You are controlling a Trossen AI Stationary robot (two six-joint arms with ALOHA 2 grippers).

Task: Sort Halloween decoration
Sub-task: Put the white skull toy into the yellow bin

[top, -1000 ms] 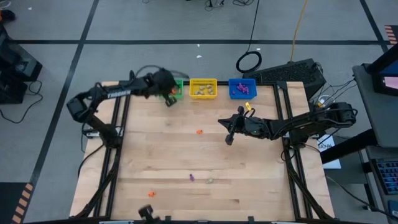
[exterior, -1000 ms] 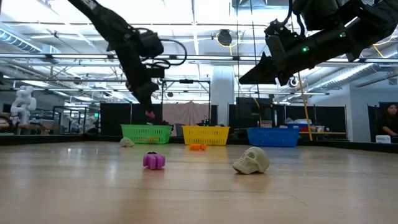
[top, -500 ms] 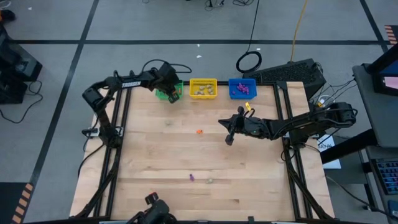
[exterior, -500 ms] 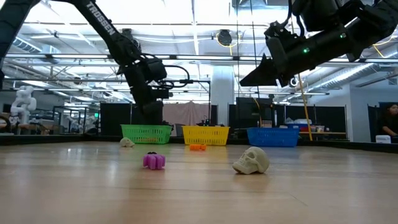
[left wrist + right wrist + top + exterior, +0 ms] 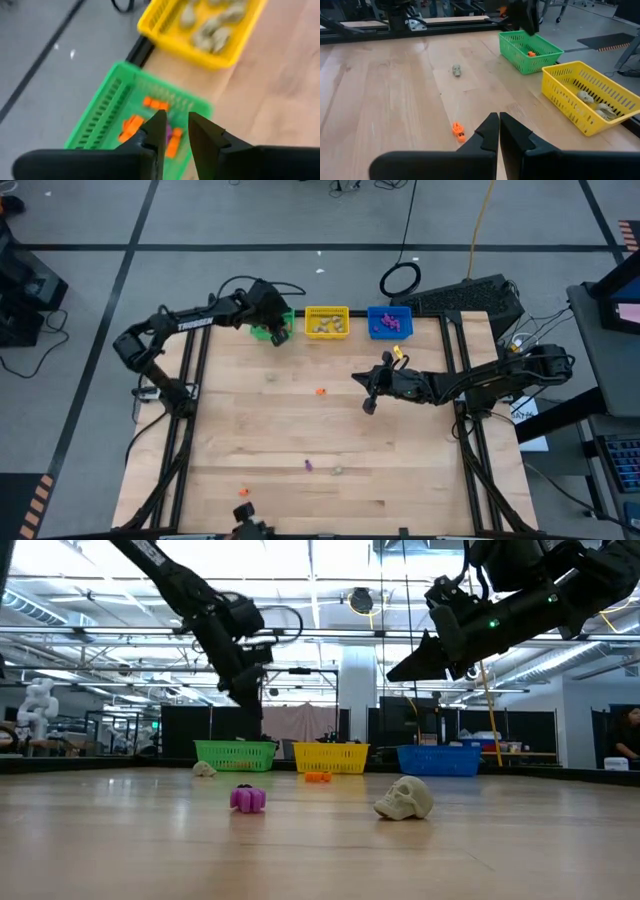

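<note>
Fingers (image 5: 156,131) of the left gripper (image 5: 172,131) stand a narrow gap apart, holding nothing, above the green basket (image 5: 107,112) of orange trinkets (image 5: 132,127) (one purple piece (image 5: 169,132) shows between them). Right gripper (image 5: 498,129), fingers pressed together, hangs over mid-table near a stray orange trinket (image 5: 458,131); a pale skull (image 5: 456,70) lies farther off.

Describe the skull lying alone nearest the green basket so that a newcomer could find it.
Start at the row of three baskets on the table's far edge and take the green basket at its left end. Just in front of it on the bare wood lies the skull, pale beige-grey. The nearest loose trinket is orange, and the other loose pale skull lies near the opposite edge.
</note>
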